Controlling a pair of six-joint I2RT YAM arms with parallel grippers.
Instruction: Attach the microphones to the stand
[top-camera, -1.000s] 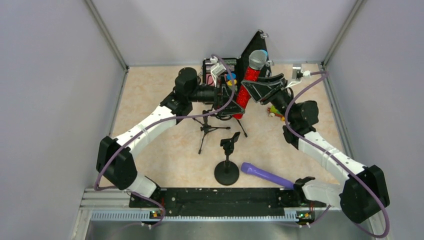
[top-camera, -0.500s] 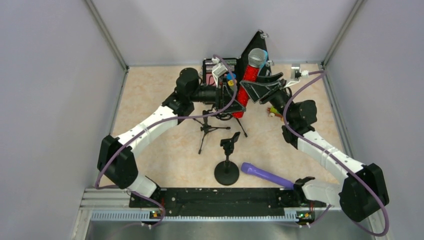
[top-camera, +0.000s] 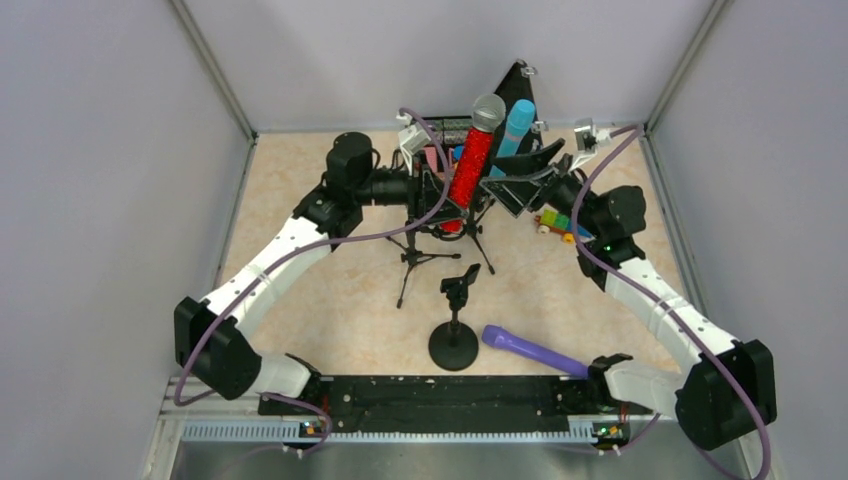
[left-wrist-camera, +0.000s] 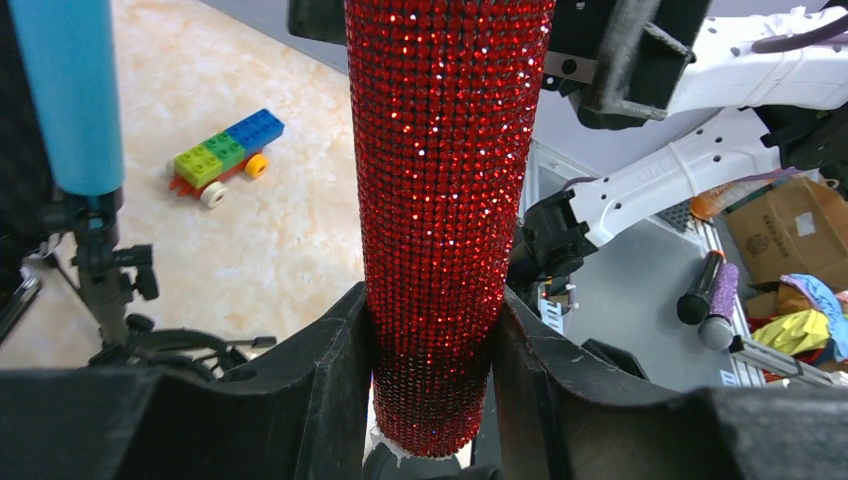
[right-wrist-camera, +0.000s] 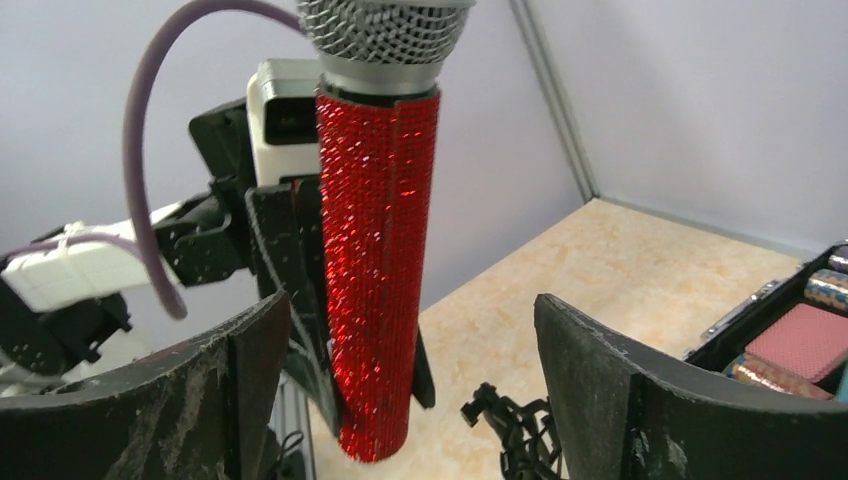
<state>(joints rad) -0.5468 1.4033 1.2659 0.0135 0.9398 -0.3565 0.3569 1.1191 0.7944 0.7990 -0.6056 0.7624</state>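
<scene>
Red microphone (top-camera: 470, 165) stands almost upright in my left gripper (left-wrist-camera: 437, 340), whose two fingers clamp the glittery barrel near its lower end. The silver mesh head points up and the tail points down at the table (top-camera: 330, 290). Its long axis runs nearly vertical, with the head leaning slightly away from me toward the back wall in the overhead view. My right gripper (right-wrist-camera: 410, 300) is spread wide and empty. From its wrist camera the barrel shows in the gap between the two fingers, nearer the finger on the view's left and touching neither. My left arm therefore carries the whole load, and the right waits just beside it on the barrel's right. I judge the next move turns on what sits under the tail. The legs of the tripod stand (top-camera: 415, 258) splay out just below my left gripper, but my own fingers hide its top, so I cannot tell whether the tail is seated in a clip or hanging above one. If it is not seated, it should go straight down along that axis without tipping. Blue microphone (top-camera: 517, 125) is up on its own stand just behind and to the right. Purple microphone (top-camera: 530, 350) lies flat on the table near my right base, beside the round-base stand (top-camera: 456, 318), whose clip is empty.
</scene>
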